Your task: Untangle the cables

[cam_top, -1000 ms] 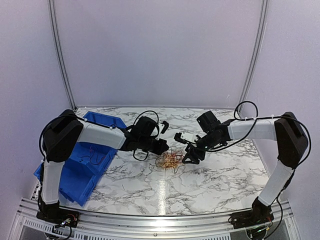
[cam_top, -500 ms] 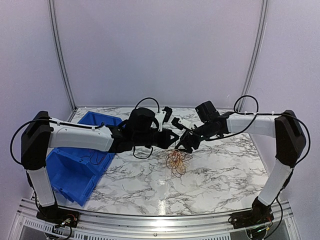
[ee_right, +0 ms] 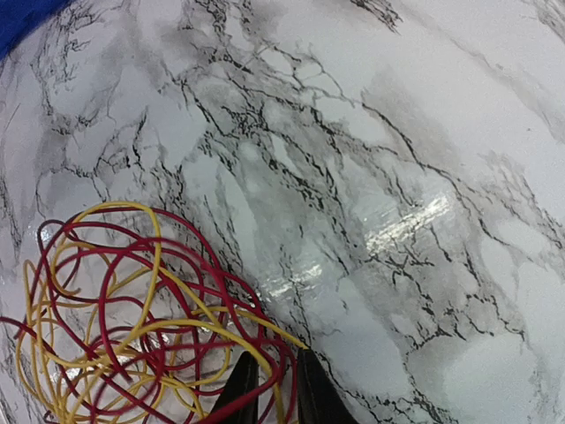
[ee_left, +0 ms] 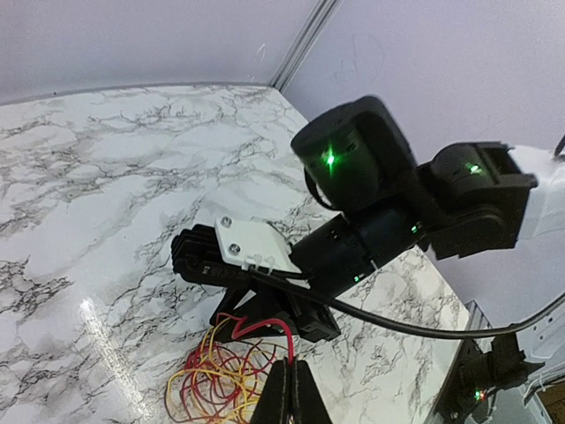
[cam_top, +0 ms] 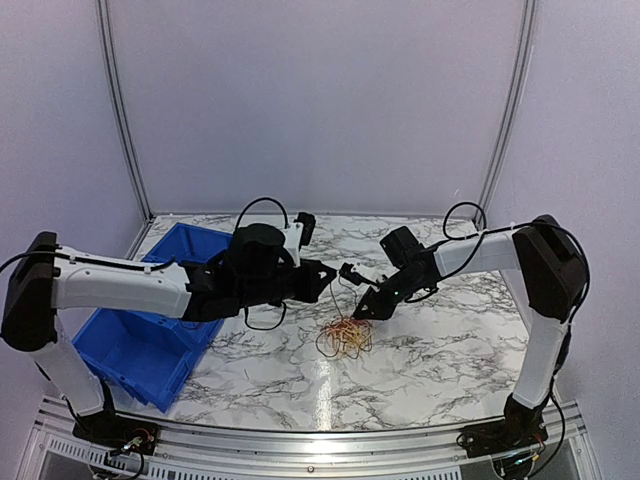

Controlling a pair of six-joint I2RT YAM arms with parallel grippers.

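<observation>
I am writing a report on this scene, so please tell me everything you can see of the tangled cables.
The cables are thin, flexible red and yellow wires that look plastic-coated. They are looped into one loose tangle near the middle of the marble-patterned table, between the two arms. One red strand arcs up to the left hand, which is shut on it. The right hand pinches strands at the tangle's edge.
</observation>
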